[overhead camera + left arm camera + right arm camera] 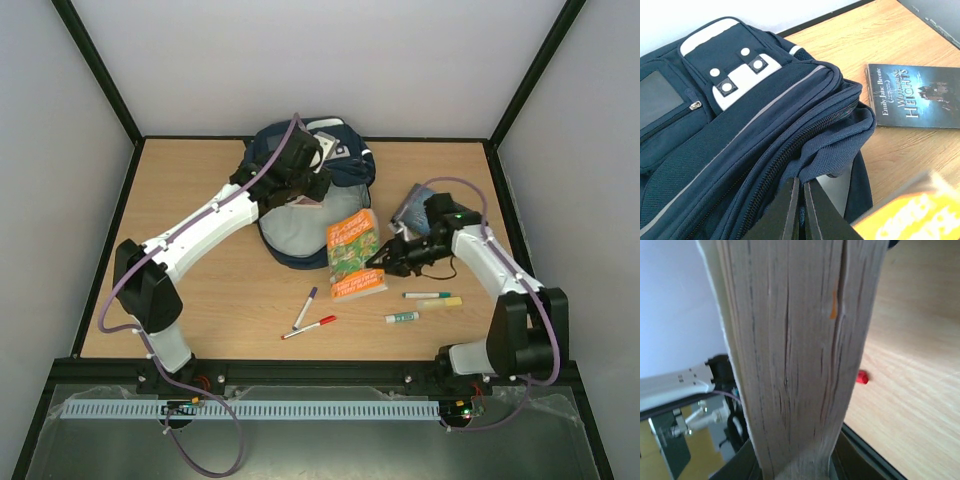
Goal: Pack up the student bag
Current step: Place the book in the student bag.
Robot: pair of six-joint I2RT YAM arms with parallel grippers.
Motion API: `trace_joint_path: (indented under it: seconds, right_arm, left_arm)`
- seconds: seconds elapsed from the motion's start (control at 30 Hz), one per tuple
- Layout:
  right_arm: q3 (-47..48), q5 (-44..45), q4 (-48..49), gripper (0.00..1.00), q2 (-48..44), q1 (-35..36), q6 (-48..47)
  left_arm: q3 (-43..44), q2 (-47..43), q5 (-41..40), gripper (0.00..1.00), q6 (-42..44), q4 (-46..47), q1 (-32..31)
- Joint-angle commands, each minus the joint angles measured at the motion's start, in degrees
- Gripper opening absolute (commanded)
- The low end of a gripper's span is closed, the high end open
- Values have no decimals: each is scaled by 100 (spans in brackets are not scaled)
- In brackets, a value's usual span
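Student bag (740, 125) pinched by left jaws; right jaws — book (355, 255).

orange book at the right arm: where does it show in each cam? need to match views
Top external: orange book is held just right of centre above the table, with the right gripper at its right edge.
Left wrist: a blurred orange-yellow corner of the book at bottom right, right of the student bag.
Right wrist: the book's page edge fills the middle, top to bottom.
Shared landmark: the wooden tabletop, seen in all three views.
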Motion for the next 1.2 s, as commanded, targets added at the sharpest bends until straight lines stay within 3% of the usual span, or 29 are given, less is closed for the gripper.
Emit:
trace_joint_path:
  seconds: [0.0, 0.23, 0.37, 0.6, 0.87, 1.17]
  right_arm:
    - [-65, -679, 564, 1, 237, 680, 175]
    - [553, -1072, 1070, 1, 1055, 1113, 394]
    - [620, -1185, 1989, 1, 1355, 1134, 1060]
    - [661, -854, 3587, 1, 1921, 1143, 2205]
    - [1025, -524, 4709, 1, 2526, 1143, 2529]
    - [1951, 124, 4184, 2, 3320, 1156, 2168]
  left_arm:
    - [98, -124, 233, 2, -165, 590, -7]
    - [-124, -288, 339, 2, -237, 741, -7]
    - [-194, -381, 378, 3, -247, 788, -7]
    - [-218, -417, 709, 2, -383, 826, 124]
    - [-394, -504, 1229, 2, -663, 969, 481]
    - [-475, -559, 1366, 2, -638, 988, 494]
